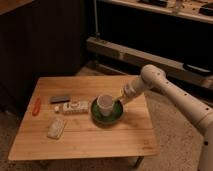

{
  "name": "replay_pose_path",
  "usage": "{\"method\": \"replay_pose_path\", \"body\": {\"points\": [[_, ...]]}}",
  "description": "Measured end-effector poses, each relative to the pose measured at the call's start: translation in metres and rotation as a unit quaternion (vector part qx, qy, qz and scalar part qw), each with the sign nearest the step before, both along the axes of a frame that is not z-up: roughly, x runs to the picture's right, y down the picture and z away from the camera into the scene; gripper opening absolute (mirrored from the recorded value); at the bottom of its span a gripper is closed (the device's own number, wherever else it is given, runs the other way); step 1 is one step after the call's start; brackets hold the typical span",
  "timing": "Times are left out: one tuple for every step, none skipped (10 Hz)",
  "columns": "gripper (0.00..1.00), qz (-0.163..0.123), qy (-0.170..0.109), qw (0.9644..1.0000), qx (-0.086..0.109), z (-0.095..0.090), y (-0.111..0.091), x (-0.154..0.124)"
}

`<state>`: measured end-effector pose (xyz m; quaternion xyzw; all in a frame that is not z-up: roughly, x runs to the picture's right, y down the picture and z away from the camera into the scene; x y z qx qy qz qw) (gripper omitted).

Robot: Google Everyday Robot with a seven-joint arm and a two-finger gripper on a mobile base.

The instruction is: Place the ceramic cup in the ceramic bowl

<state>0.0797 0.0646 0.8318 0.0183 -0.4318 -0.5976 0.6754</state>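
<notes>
The white ceramic cup [105,104] stands upright in the middle of the dark green ceramic bowl [116,116], which sits on the wooden table [85,142] a little right of centre. The cup rests in the bowl, released from my open gripper. My gripper [118,99] reaches in from the right at the end of the white arm [150,80] and is right beside the cup's right side.
Left of the bowl lie a white-labelled bottle on its side, a dark grey flat item [60,99], an orange-red item [36,106] and a pale packet [56,127]. A dark shelf unit [150,55] stands behind the table.
</notes>
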Motion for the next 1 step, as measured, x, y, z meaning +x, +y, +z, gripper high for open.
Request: {"method": "replay_pose_path", "body": {"points": [[0.81,0.001,0.001,1.0000,0.000,0.0010,0.0009,-0.0002]]}}
